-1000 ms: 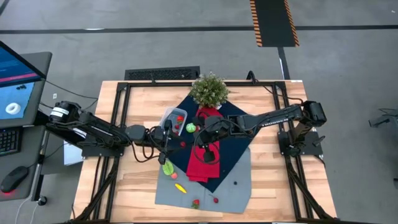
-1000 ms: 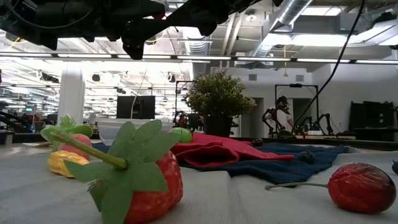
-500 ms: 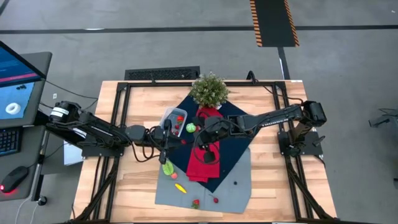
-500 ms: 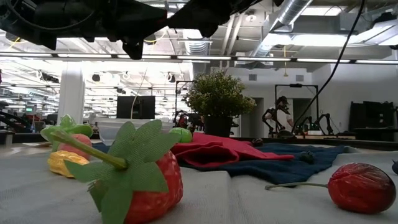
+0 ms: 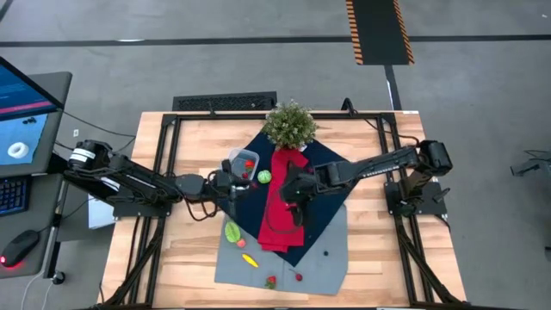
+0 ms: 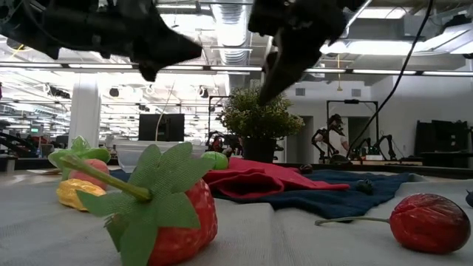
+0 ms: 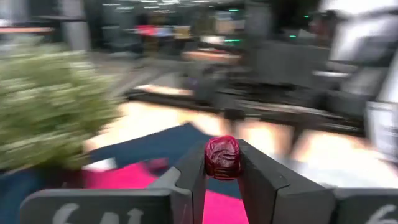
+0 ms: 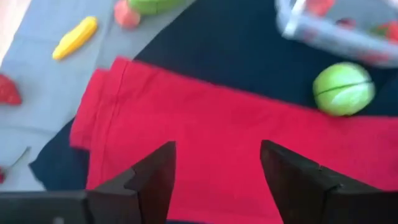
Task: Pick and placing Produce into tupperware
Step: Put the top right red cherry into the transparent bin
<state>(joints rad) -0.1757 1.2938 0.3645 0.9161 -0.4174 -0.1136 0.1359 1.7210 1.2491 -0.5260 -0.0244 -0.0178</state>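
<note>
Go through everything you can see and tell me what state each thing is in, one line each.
Left pincer: shut on a small dark red berry, near the tupperware.
Right pincer: open, empty, above the red cloth.
Tupperware: lid off, red pieces inside.
Green round fruit: on the dark blue cloth, beside the tupperware.
Yellow piece: lying on the grey cloth.
Strawberry: lying on the grey cloth.
Potted plant: upright.

no readable text, labels, brands or numbers in view
</note>
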